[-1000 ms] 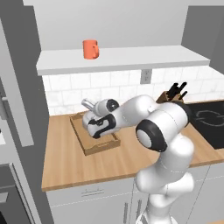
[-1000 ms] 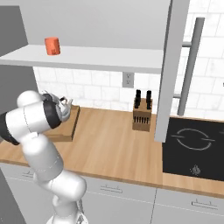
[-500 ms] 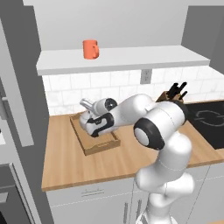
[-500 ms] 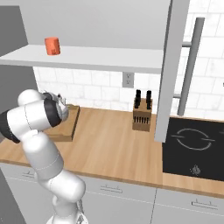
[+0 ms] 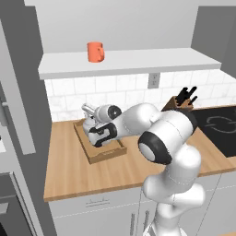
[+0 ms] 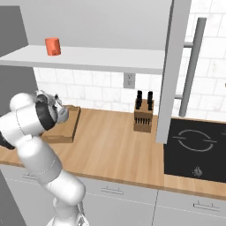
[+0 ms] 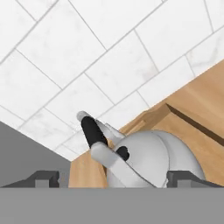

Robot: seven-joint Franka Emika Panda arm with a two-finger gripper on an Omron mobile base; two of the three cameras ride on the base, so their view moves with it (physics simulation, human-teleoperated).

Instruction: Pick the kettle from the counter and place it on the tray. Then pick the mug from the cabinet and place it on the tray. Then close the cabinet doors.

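Pincer (image 7: pixel 112 179) open, drawn back slightly from kettle (image 7: pixel 148 159), kettle resting on tray (image 5: pixel 103 153)

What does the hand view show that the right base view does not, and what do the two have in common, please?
Hand view alone: the kettle from close up, with its spout and dark lid knob, between the fingertips, over the tray.
Right base view alone: the mug on the cabinet shelf, the knife block, the cooktop and an open cabinet door.
Both: tray, wooden counter, tiled wall.
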